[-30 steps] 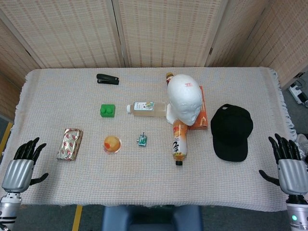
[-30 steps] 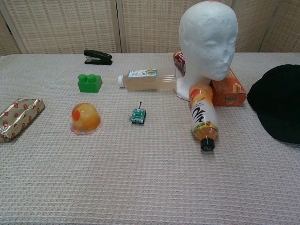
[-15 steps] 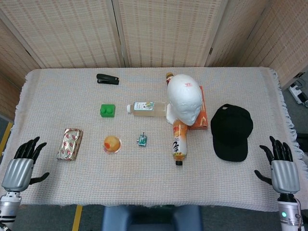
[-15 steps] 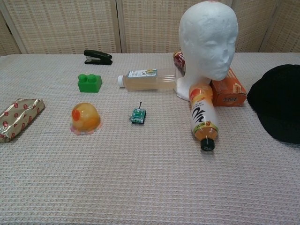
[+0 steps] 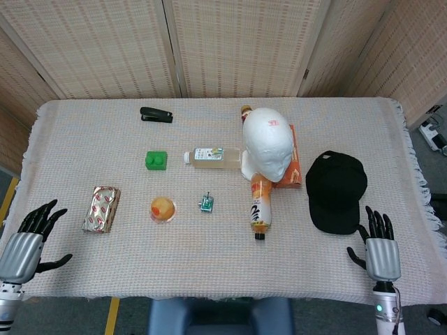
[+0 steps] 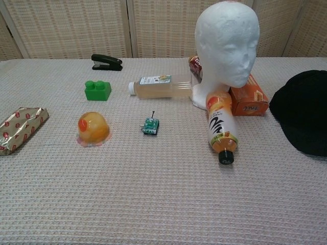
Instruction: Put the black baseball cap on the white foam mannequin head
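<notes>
The black baseball cap (image 5: 336,190) lies flat on the right side of the table, its brim toward the front; the chest view shows the cap (image 6: 302,112) cut off at the right edge. The white foam mannequin head (image 5: 267,143) stands upright left of it, bare, also seen as the mannequin head (image 6: 228,46) in the chest view. My right hand (image 5: 377,249) hovers at the table's front edge just in front of the cap, fingers spread and empty. My left hand (image 5: 26,239) is at the front left corner, fingers apart, holding nothing. Neither hand appears in the chest view.
An orange drink bottle (image 5: 260,206) lies in front of the mannequin head, an orange box (image 5: 293,167) beside it, a pale bottle (image 5: 209,157) to its left. A green block (image 5: 156,160), stapler (image 5: 156,115), jelly cup (image 5: 162,208), small green part (image 5: 207,203) and foil packet (image 5: 102,209) lie further left.
My right hand has moved left along the front edge, from the table's right corner to just in front of the cap. My left hand has risen slightly. The objects have not moved.
</notes>
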